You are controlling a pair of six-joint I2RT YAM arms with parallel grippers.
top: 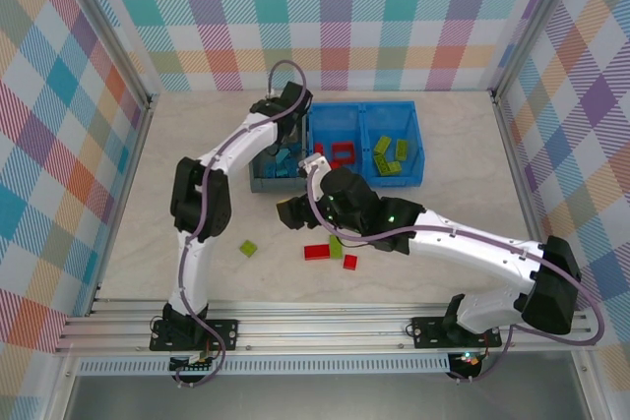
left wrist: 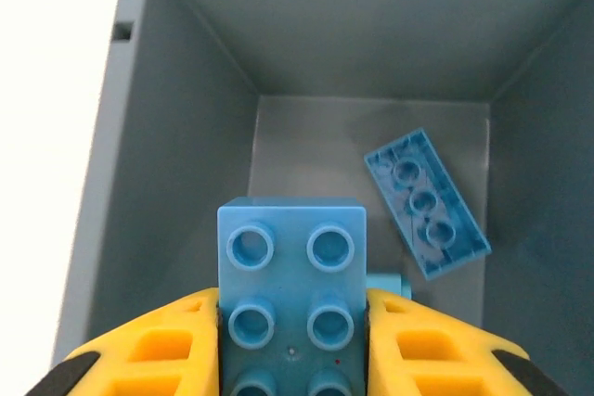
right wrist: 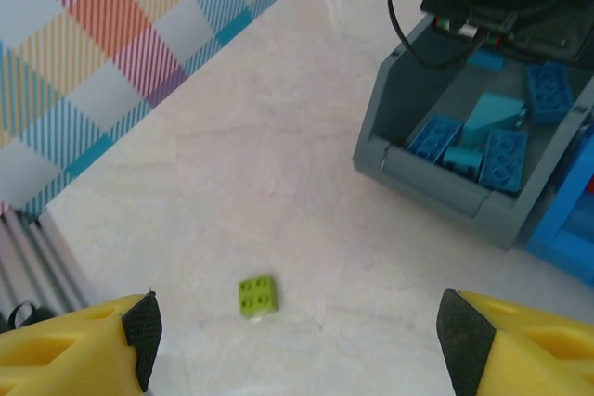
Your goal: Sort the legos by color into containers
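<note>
The left claw reaches down into the grey bin. Right beside it, the blue bin holds red legos in one compartment and lime legos in the other. The right claw hangs over the desk near a stray lime brick and a red brick.

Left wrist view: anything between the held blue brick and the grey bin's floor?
Yes, a light-blue piece peeks out from under the held brick's right edge. The left gripper holds the blue brick over the grey bin; a second blue brick lies on the floor to the right. Directly beneath is hidden.
</note>
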